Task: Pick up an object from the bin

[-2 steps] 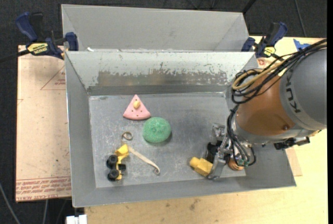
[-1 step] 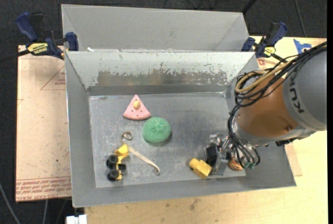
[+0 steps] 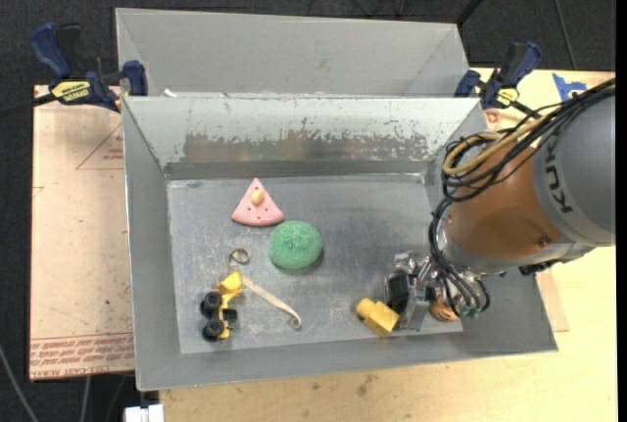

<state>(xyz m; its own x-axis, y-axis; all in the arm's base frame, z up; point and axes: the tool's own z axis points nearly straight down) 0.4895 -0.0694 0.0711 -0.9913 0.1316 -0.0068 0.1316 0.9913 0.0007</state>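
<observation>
— Several small things lie on the floor of the bin (image 3: 147, 214). Which one is nearest the gripper?

— The yellow block (image 3: 376, 314). It lies flat and a little slantwise near the wall at the lower edge of the view, right of the middle. The gripper (image 3: 411, 301) is down low just to the block's right, toward the lower right corner of the floor.

— Does it touch the block?

— I cannot tell. The block's right end comes close up against the gripper's lower part, but the dark pieces there run together.

— Is the pincer released or clenched?

— That I cannot tell either; from this angle it is not to be judged.

— And the arm?

— The arm (image 3: 578, 185) comes in from the right, over the bin's right wall. It wears an orange cover (image 3: 495, 219) at the wrist, and cables (image 3: 490, 144) loop above that.

— What about the other things?

— They all lie in the left half, well apart from the gripper. A pink wedge (image 3: 258, 207) with a yellow spot sits toward the far wall, left of the middle. A green round lump (image 3: 295, 246) lies just below and right of it, near but apart. A small metal ring (image 3: 239, 257) lies left of the lump. Below the ring sits a yellow toy (image 3: 221, 307) with black wheels, near the lower left corner. A pale hooked strip (image 3: 274, 301) starts beside the toy, runs toward the right and ends in a curl.
</observation>
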